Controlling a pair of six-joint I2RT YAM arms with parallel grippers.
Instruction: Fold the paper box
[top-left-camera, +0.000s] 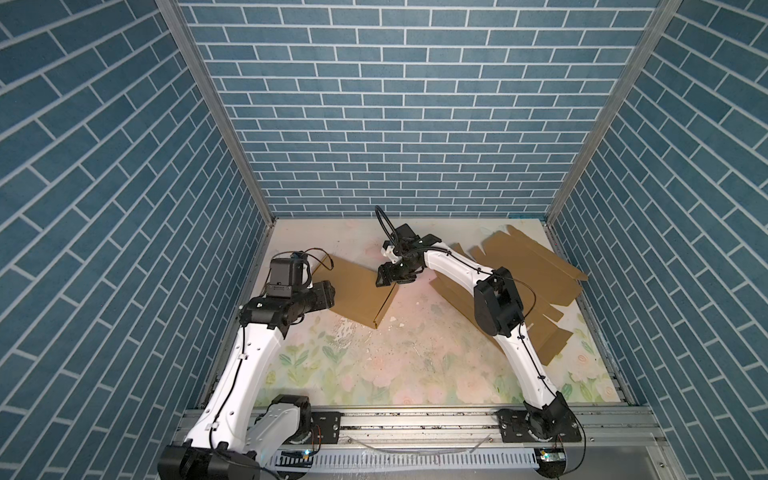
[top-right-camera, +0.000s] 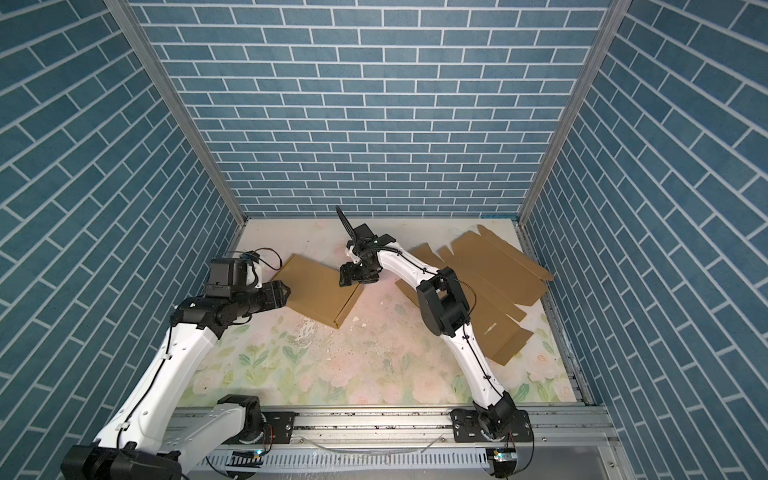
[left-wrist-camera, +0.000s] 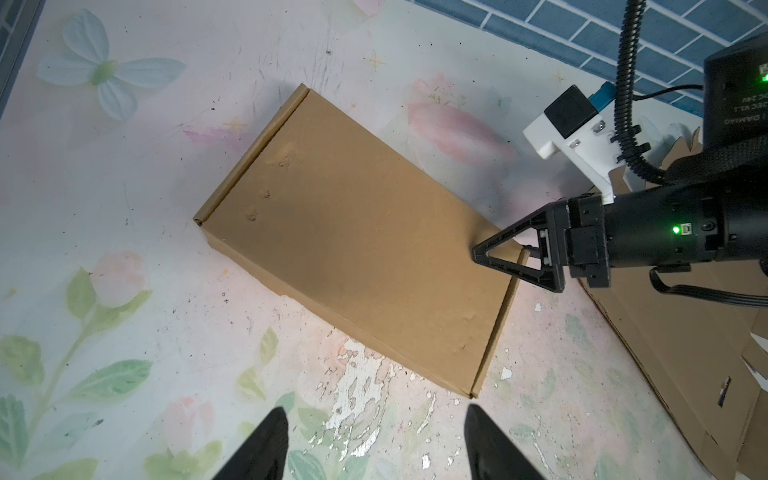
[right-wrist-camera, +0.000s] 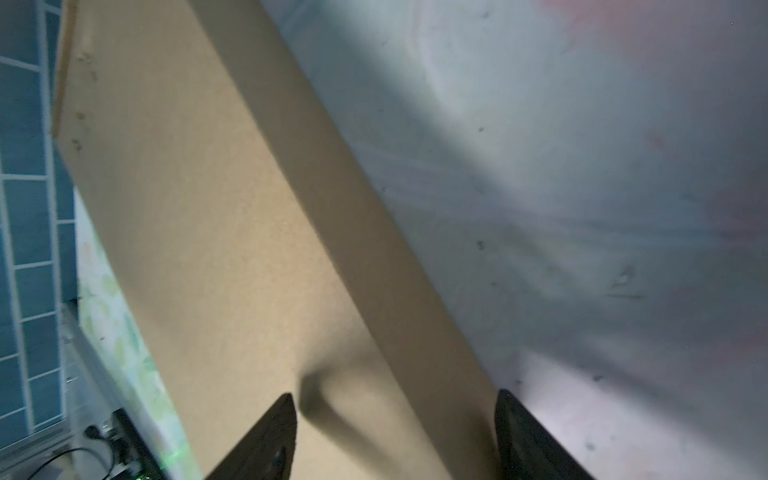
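Both top views: paper box (top-left-camera: 359, 291) flat on table (top-left-camera: 415, 365), left of centre, looks closed. Right end effector (top-left-camera: 384, 277) at its far right corner, left end effector (top-left-camera: 328, 293) near its left edge. Flat cardboard blanks (top-left-camera: 528, 266) under right arm; could snag on any pull-back. Left wall close, little slack there. Open room toward centre front.

Left wrist: spread, empty, just off box's near edge. Could shove box sideways if driven in low.

Right wrist: blurred. Spread, straddling box's long edge, pinching nothing. Might crush or pop the side wall if closed here.
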